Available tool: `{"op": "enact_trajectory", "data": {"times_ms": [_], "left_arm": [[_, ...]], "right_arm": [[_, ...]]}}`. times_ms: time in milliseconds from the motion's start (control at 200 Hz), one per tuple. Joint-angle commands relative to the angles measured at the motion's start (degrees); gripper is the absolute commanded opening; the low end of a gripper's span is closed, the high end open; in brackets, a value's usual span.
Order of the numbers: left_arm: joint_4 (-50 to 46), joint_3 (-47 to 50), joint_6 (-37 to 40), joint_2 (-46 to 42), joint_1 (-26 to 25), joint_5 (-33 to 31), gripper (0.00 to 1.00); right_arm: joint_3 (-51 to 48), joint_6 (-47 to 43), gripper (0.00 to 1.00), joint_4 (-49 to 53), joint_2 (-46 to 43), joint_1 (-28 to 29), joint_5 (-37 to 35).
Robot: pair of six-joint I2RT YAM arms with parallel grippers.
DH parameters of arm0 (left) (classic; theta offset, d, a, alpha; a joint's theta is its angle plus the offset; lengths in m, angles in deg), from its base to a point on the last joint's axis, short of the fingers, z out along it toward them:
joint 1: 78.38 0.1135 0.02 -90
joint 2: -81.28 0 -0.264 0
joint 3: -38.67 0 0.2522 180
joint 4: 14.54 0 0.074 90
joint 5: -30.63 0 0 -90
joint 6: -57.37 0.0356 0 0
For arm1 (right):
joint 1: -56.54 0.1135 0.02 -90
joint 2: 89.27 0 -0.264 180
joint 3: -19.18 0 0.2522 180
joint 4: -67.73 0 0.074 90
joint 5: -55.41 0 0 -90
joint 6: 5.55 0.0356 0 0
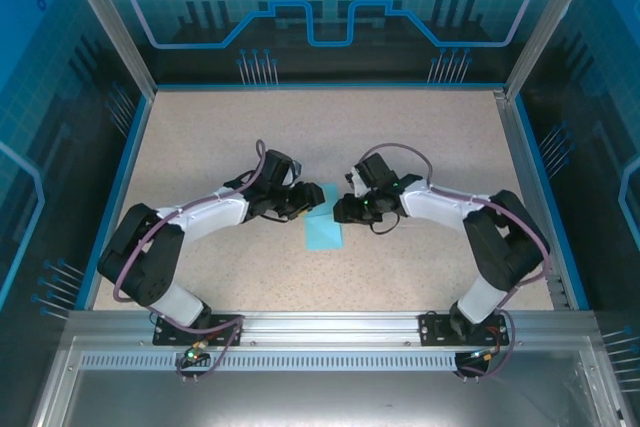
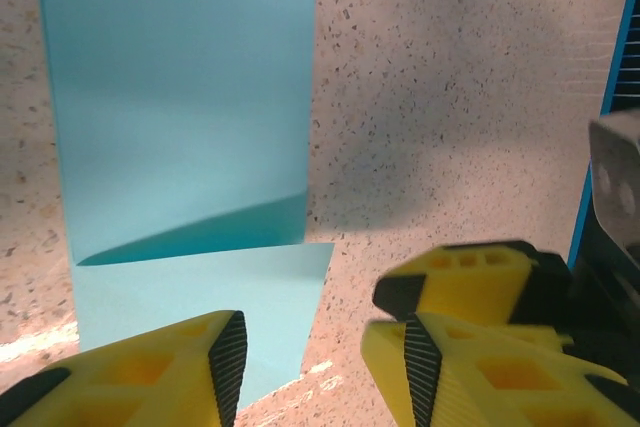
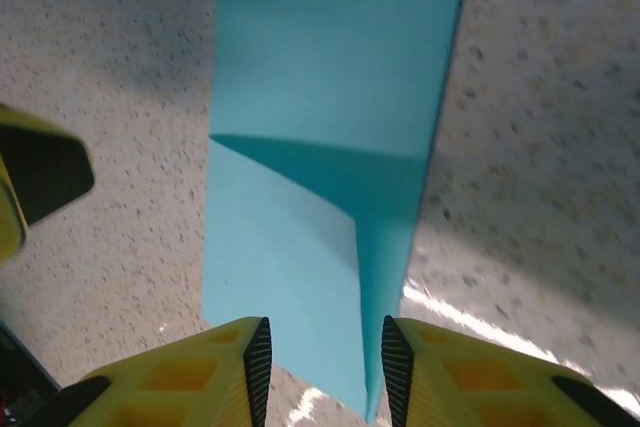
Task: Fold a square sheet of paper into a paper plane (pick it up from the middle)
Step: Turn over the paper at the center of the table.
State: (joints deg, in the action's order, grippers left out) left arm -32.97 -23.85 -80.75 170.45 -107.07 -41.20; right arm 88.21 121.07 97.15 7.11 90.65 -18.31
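The square sheet of paper lies folded over on the speckled table, light cyan-blue, between my two grippers. In the left wrist view the paper has its upper flap lifted off the lower layer. My left gripper is open at the sheet's corner, with the sheet's edge and bare table between the jaws. In the right wrist view the paper runs away from my right gripper, which is open with a raised edge of the sheet in the gap, untouched by either pad. In the top view the left gripper and right gripper face each other across the sheet's far end.
A yellow finger of the right gripper shows close beside the left one. The left gripper's fingertip sits at the left edge of the right wrist view. Blue rails and see-through walls edge the table.
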Motion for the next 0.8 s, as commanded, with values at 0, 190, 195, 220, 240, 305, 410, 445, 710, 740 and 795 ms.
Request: {"op": "enact_trajectory", "data": {"times_ms": [0,190,195,220,240,305,410,445,710,740,795], "left_arm": [[-1.89,2.49,-1.39,-0.75,0.9,-1.21,0.5],[-0.09,4.56,-2.85,-0.75,1.31,-0.7,0.51],[-0.04,4.6,-2.86,-0.75,1.29,-0.69,0.51],[0.03,4.71,-3.11,-0.74,1.27,-0.57,0.51],[0.21,4.86,-3.25,-0.68,1.28,-0.52,0.51],[1.23,5.56,-4.07,-0.42,1.34,0.1,0.51],[2.27,6.08,-5.14,0.56,1.4,1.13,0.5],[2.56,6.2,-5.36,0.75,1.42,1.25,0.5],[4.28,6.75,-5.44,1.69,1.38,3.75,0.49],[4.62,6.75,-5.32,1.87,1.4,4.26,0.49],[5.26,6.82,-5.07,2.22,1.39,5.12,0.49]], "right_arm": [[3.74,-1.64,0.38,0.25,3.85,-0.96,3.01],[5.66,-3.36,0.39,0.84,6.88,-1.96,4.67],[5.7,-3.42,0.39,0.9,7.02,-1.95,4.74],[6.06,-3.71,0.39,1.21,7.49,-1.94,4.95],[6.48,-3.9,0.39,1.54,7.9,-1.94,5.06],[7.74,-4.52,0.39,2.96,9.27,-1.94,5.78],[8.95,-5.09,0.37,3.3,10.84,-1.94,7.87],[9.06,-5.28,0.35,3.32,11.07,-1.94,8.38],[7.17,-3.44,0.08,1.02,10.96,-3.53,8.52],[6.68,-3.17,0.07,0.26,10.84,-3.74,8.84],[6.04,-2.71,0.07,-0.57,10.51,-3.96,8.79]]}}
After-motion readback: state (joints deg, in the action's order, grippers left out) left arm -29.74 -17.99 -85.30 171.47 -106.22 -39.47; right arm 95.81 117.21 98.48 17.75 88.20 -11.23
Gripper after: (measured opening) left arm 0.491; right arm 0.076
